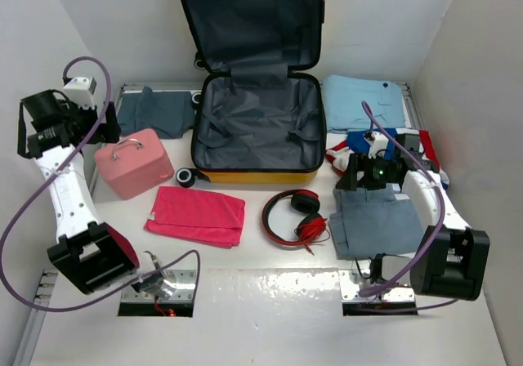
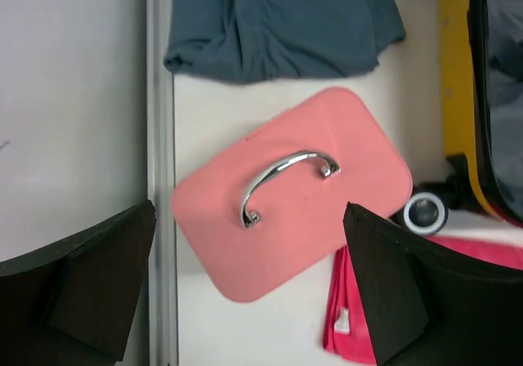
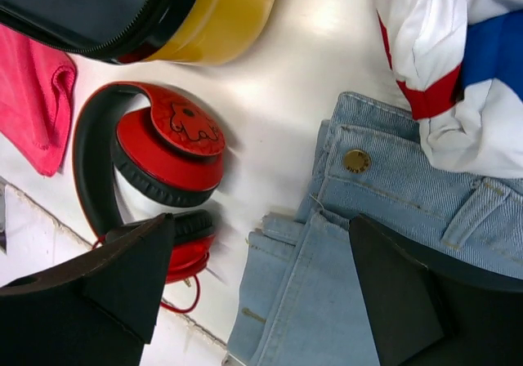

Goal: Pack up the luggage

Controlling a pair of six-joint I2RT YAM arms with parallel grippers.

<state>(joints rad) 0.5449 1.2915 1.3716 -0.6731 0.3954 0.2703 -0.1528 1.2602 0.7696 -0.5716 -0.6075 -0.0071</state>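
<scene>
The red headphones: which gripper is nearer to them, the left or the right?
Right. The right gripper hangs over the jeans, just beside the headphones. The left gripper is above the pink case, far off on the other side.

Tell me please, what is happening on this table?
Two robot arms are set to pack the luggage, which lies open and empty at the back of the table. Nothing is packed yet. The left gripper hangs open above the pink case. The right gripper hangs open above the folded jeans, beside the red headphones. Neither holds anything. A pink towel lies in front of the luggage.
</scene>
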